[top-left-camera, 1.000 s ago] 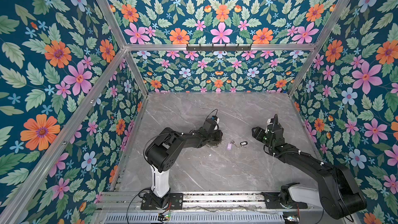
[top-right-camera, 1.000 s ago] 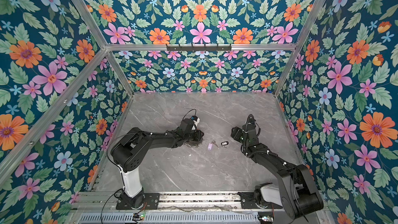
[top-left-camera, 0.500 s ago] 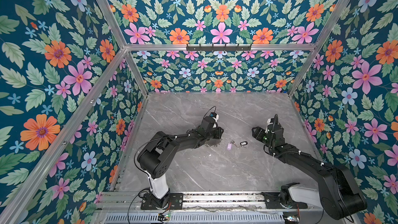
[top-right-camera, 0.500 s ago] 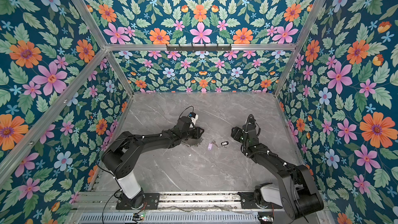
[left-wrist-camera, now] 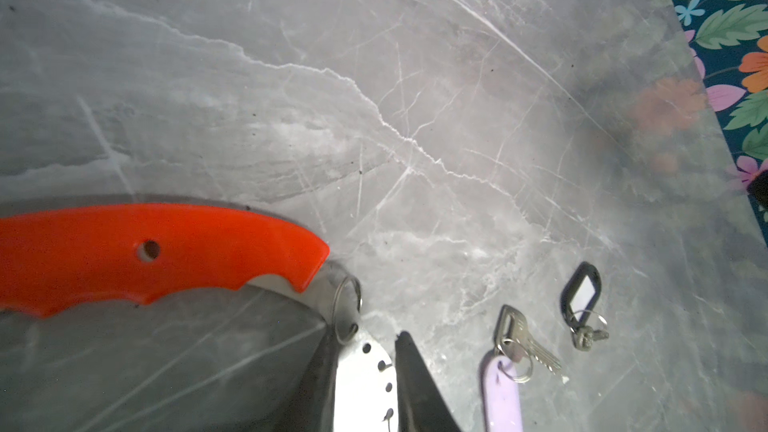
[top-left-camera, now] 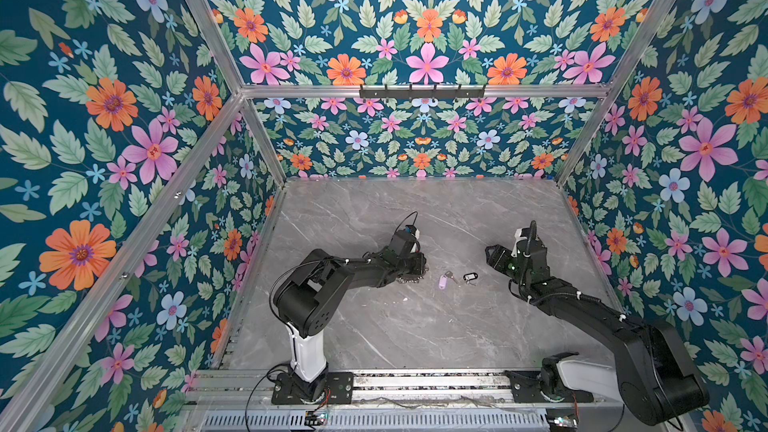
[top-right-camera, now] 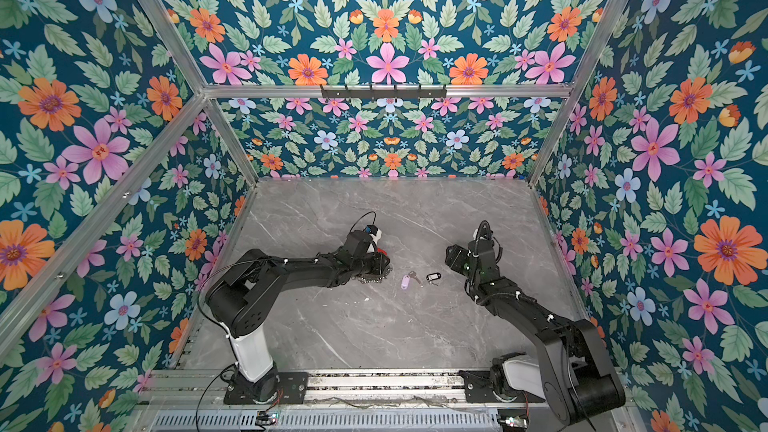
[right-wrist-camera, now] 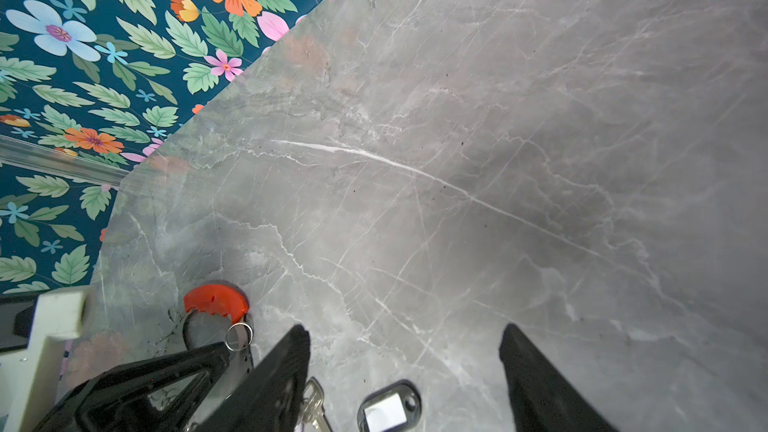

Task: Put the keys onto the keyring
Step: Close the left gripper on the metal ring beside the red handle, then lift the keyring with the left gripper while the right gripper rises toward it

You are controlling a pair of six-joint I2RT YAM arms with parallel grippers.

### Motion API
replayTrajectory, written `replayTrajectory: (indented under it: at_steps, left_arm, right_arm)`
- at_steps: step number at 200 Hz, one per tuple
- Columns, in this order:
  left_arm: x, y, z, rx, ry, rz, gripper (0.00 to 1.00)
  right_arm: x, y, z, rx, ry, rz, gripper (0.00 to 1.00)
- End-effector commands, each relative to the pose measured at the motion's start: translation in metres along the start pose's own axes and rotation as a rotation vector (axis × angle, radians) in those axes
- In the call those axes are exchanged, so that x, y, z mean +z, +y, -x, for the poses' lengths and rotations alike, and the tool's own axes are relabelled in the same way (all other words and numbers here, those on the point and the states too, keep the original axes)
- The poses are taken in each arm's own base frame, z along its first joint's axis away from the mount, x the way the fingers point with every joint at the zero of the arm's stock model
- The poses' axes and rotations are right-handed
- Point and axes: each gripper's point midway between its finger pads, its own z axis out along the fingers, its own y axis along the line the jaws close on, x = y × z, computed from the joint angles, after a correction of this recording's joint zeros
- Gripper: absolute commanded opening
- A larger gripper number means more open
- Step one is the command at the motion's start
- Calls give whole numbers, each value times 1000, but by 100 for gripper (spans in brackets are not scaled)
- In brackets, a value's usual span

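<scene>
The keyring lies left of centre: its red curved section [left-wrist-camera: 158, 251] fills the left wrist view, and its silver split rings [top-left-camera: 409, 280] [top-right-camera: 370, 278] peek out under the left arm in both top views. My left gripper [left-wrist-camera: 368, 351] [top-left-camera: 417, 268] is part open around the keyring's flat perforated metal band. The keys lie on the table to its right: one with a lilac tag [top-left-camera: 443, 282] [left-wrist-camera: 500, 392], one with a black-framed white-label tag [top-left-camera: 470, 276] [right-wrist-camera: 388, 407]. My right gripper [right-wrist-camera: 404, 329] [top-left-camera: 494, 255] hangs open above them, holding nothing, the black tag showing between its fingers.
The grey marble table [top-left-camera: 415, 326] is walled by flowered panels on three sides. A black hook rail [top-left-camera: 422, 91] is on the back wall. The arm bases sit on a metal rail [top-left-camera: 415, 384] along the front edge.
The left arm's elbow has shifted slightly while its gripper stays at the keyring. The right arm and both keys have not moved.
</scene>
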Motion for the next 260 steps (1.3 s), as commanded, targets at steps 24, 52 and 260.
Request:
replayTrajectory:
  at_steps: [24,52,260]
  left_arm:
    - [4,1,4,-9,-16,3,27]
    - [6,3,4,-4,-14,14,27]
    - [11,0,12,69,-39,38,0]
  right_arm:
    - [-1,6,6,4,-24,23,73]
    - [-1,7,6,2,-24,29,73]
    - [4,6,4,3,-8,25,72]
